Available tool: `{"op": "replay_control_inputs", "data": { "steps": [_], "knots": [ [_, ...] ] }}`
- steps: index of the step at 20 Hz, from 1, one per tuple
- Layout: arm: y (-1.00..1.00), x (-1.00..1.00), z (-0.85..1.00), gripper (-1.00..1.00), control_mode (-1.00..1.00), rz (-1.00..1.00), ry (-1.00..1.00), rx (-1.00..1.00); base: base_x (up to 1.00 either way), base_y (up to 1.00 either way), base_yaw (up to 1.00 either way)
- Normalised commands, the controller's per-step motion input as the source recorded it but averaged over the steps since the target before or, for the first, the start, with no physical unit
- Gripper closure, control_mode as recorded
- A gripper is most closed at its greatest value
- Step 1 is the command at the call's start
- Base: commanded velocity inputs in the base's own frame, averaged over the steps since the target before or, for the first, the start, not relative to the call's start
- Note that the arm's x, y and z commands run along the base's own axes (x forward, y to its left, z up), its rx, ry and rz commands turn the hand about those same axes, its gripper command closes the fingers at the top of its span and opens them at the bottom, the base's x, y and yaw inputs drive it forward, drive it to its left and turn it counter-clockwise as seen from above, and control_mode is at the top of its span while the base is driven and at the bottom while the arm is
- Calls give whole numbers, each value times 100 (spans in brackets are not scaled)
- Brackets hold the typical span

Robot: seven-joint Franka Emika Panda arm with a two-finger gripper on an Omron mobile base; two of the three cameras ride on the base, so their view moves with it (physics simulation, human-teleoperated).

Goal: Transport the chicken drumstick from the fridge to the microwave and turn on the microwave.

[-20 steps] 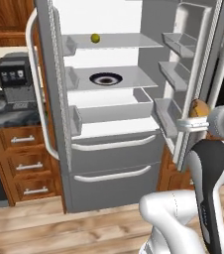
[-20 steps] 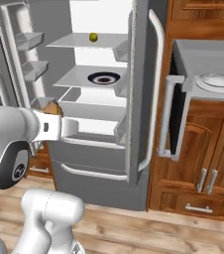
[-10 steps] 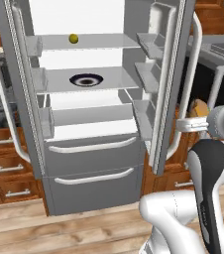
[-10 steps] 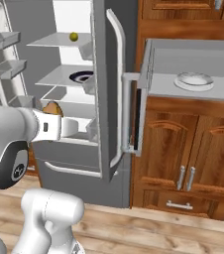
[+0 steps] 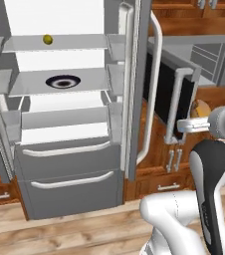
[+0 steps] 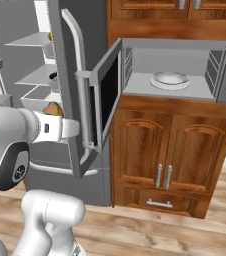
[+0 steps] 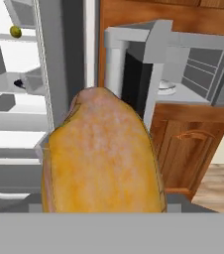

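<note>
The golden-brown chicken drumstick (image 7: 103, 158) looms large and close in the hand view and hides the fingertips. My gripper (image 5: 193, 121) is shut on it in front of the cabinets, just right of the fridge's open door. From the right base view the drumstick (image 6: 52, 108) peeks above the gripper (image 6: 57, 122). The fridge (image 5: 69, 164) stands open at the left. The microwave (image 6: 175, 57) sits to the right above the wooden cabinets, its dark glass door (image 6: 108, 95) swung open toward me.
A white plate (image 6: 170, 79) lies inside the microwave. A yellow ball (image 5: 47, 39) sits on the fridge's top shelf, a dark bowl (image 5: 63, 81) on the shelf below. The fridge door with its long curved handle (image 5: 156, 74) stands between gripper and shelves. Wooden cabinets (image 6: 182, 150) below.
The whole picture has shifted: the base drove right, from the fridge toward the microwave. The drumstick stays in the gripper, same hold.
</note>
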Motion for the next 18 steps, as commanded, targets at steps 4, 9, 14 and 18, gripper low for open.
{"op": "replay_control_inputs", "data": {
  "steps": [4,9,14,18],
  "knots": [
    [0,0,0,100,100,0,0,0,-3,-52,0],
    [0,0,0,100,100,0,0,0,0,-52,0],
    [0,0,0,100,100,0,0,0,0,-55,0],
    [0,0,0,100,100,0,0,0,0,-56,0]
  ]
}}
